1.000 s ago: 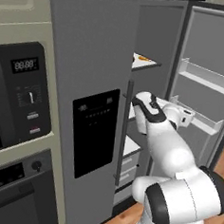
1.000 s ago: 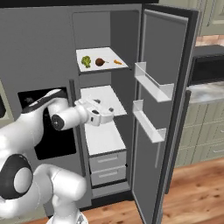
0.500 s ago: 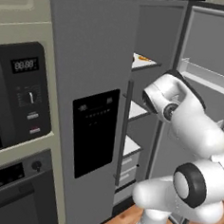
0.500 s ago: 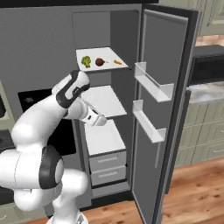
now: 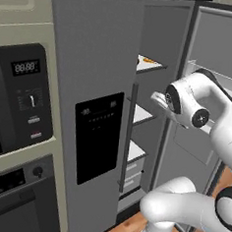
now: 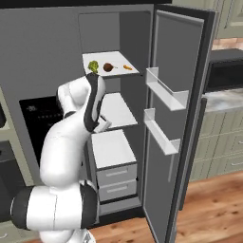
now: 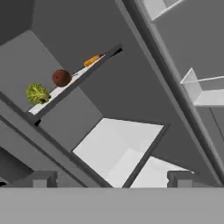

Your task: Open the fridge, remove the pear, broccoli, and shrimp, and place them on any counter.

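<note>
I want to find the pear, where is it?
The pear sits on the fridge's top shelf in the right base view, between the broccoli on its left and the shrimp on its right.

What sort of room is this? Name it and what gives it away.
A home kitchen, rendered: a tall grey fridge standing open, a black wall oven beside it, and a marbled counter over sage-green cabinets.

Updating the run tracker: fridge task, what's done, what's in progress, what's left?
Done: the fridge right door stands open. In hand: nothing is held; the end effector is open and empty, looking at the top shelf from about its own level. Left: the broccoli, pear and shrimp all sit on that shelf, none yet on the counter.
</note>
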